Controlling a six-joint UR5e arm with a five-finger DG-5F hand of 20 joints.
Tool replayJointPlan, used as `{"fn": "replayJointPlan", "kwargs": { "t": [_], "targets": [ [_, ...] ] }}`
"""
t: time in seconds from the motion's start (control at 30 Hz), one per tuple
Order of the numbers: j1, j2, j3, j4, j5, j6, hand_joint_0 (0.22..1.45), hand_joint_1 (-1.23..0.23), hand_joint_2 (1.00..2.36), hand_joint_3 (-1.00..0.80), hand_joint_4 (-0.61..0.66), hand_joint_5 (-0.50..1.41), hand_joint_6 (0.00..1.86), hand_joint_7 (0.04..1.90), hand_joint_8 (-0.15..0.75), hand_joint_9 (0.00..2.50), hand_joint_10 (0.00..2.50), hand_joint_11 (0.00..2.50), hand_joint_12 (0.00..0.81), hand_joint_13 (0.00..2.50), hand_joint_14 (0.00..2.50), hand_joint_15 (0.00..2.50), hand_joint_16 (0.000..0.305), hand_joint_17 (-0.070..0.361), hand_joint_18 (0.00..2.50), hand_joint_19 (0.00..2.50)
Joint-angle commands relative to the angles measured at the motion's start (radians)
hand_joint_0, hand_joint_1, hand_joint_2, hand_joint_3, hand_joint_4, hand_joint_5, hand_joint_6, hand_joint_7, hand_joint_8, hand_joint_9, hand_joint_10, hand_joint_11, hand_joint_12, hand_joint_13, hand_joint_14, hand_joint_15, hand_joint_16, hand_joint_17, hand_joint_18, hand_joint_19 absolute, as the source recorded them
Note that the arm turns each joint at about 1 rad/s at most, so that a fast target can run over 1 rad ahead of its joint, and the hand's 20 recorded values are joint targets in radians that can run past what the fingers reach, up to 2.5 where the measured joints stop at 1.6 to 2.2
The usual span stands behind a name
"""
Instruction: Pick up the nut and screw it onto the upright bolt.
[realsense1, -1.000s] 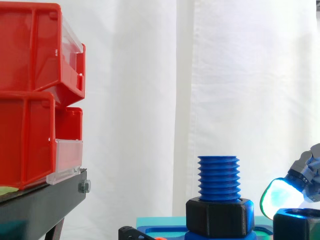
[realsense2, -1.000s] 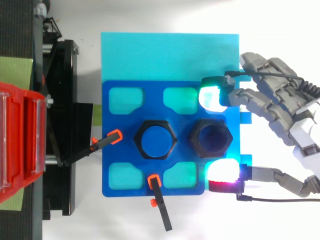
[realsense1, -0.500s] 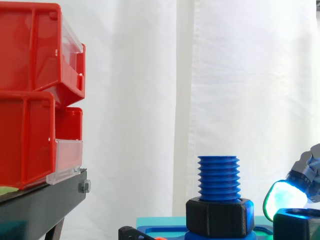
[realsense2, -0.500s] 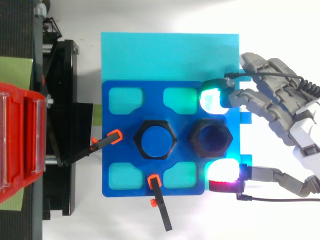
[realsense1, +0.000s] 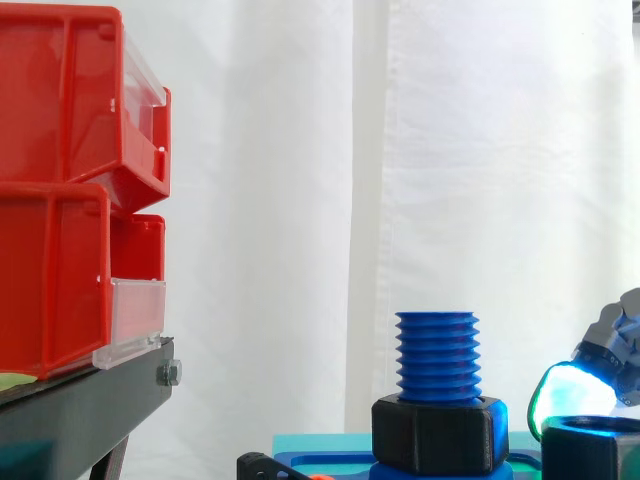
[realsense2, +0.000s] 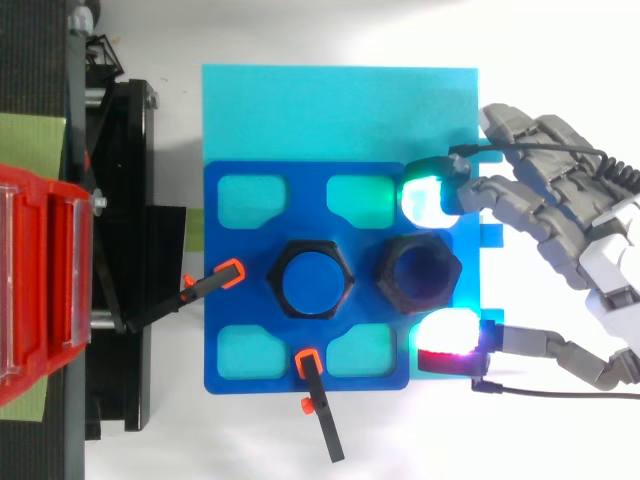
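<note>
You see the near glowing pad (realsense2: 447, 332) just beside the black nut (realsense2: 418, 275), robot hand (realsense2: 600, 260) in from right, fingers spread, holding nothing, nut on blue plate (realsense2: 240, 250) right of upright bolt (realsense1: 437, 355), second pad beyond, red bins (realsense1: 70, 180) left, white curtain (realsense1: 300, 200) farthest

Over the blue bolt (realsense1: 436, 355) we find open air right to the top of the side view, with only the white curtain (realsense1: 300, 200) behind it. Its threaded top stands clear above the base nut (realsense1: 438, 432). A wide gap separates the bolt from the red bins (realsense1: 70, 180) and black stand (realsense1: 90, 400). From above, an orange-tipped clamp (realsense2: 212, 282) reaches onto the blue plate (realsense2: 240, 300) near the bolt, and a second clamp (realsense2: 318, 400) crosses its lower edge. The loose nut (realsense2: 418, 274) lies just beside the bolt, and the hand (realsense2: 590, 260) has its spread fingertips (realsense2: 428, 200) on either side of it.
</note>
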Motion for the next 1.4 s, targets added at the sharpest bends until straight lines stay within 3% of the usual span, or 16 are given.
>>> {"fn": "replayJointPlan", "kwargs": {
  "t": [0.0,0.57,1.13,1.37],
  "targets": [
    [0.0,0.0,-0.001,0.0,-0.004,0.0,0.47,-0.82,1.0,-0.5,0.17,-0.26,0.5,0.84,0.244,0.09,0.0,0.0,0.367,0.25,0.0,0.0,0.057,0.128,0.22,0.0],
    [-0.003,0.0,0.001,-0.005,-0.005,0.0,0.48,-0.82,1.0,-0.5,0.18,-0.26,0.5,0.91,0.244,0.11,0.0,0.0,0.364,0.27,0.0,0.0,0.056,0.126,0.25,0.0],
    [-0.006,0.001,-0.001,-0.01,-0.013,-0.003,0.5,-0.82,1.0,-0.5,0.21,-0.22,0.5,1.19,0.254,0.21,0.0,0.0,0.356,0.35,0.0,0.0,0.054,0.122,0.34,0.0],
    [-0.007,0.001,-0.001,-0.01,-0.014,-0.004,0.5,-0.81,1.0,-0.5,0.22,-0.22,0.5,1.22,0.26,0.23,0.0,0.0,0.357,0.36,0.0,0.0,0.054,0.121,0.36,0.01]
  ]
}}
